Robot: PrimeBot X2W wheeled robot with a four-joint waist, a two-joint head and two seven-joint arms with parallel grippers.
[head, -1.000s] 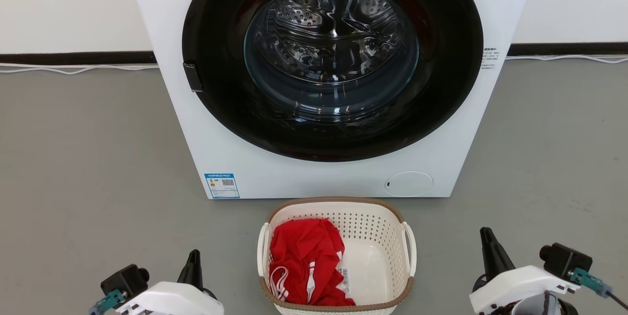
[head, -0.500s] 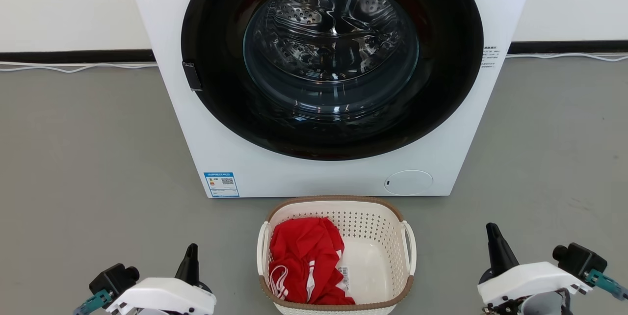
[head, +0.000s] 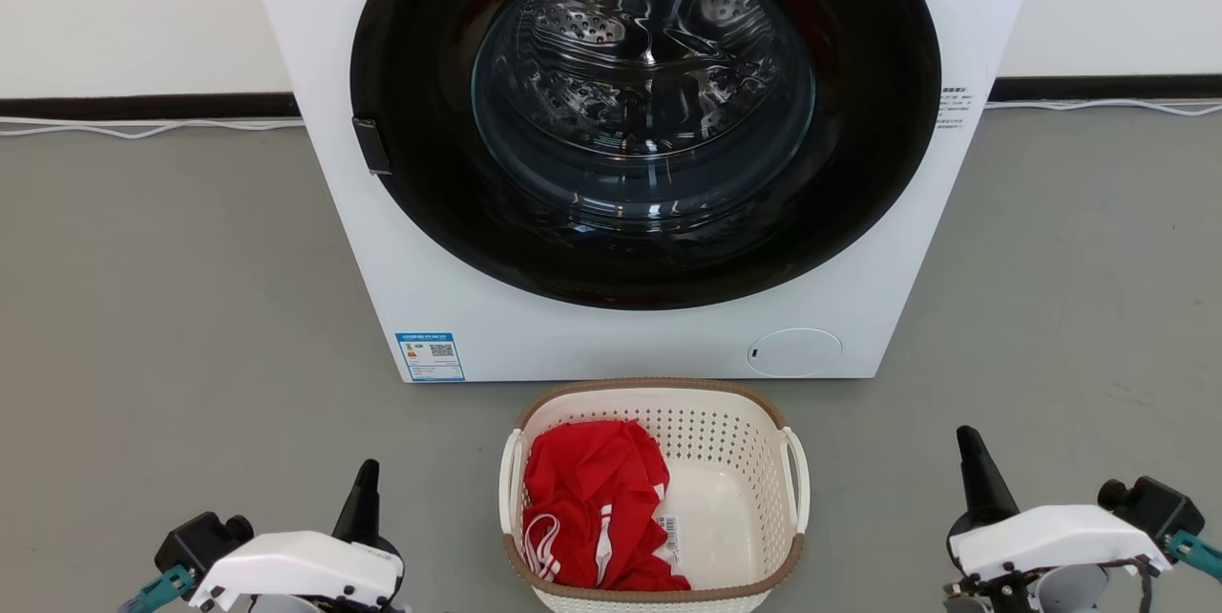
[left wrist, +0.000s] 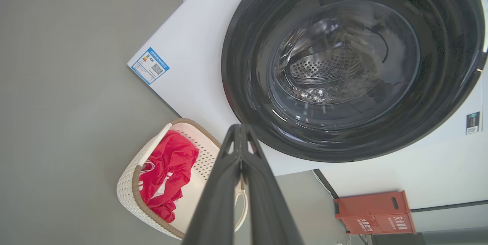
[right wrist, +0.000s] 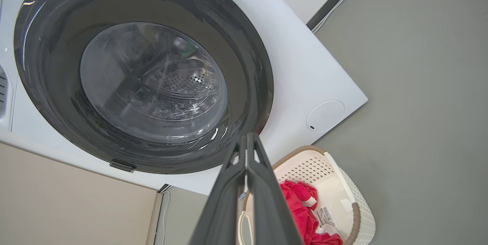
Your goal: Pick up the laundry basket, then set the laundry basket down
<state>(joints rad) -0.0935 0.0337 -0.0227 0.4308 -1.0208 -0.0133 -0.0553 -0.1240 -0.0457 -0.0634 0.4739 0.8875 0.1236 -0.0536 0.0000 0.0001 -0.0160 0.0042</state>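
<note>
The left gripper (head: 368, 475) hung at the lower left, its two dark fingers pressed together on nothing, well apart from the laundry basket (head: 716, 436). The basket sat on the grey floor (head: 191, 307), just in front of the front-loading washing machine (head: 535, 327). A red garment (head: 592, 498) was heaped in its left half (so the load probably sat off-centre). The right gripper (head: 969, 441), clenched and empty too, stood well off to the right.

The likely trouble was this: fingers that reached a loop handle (head: 800, 479) unparted would shove the light basket aside. A one-sided lift could tip it and spill the garment. A forward nudge could knock it against the machine.
</note>
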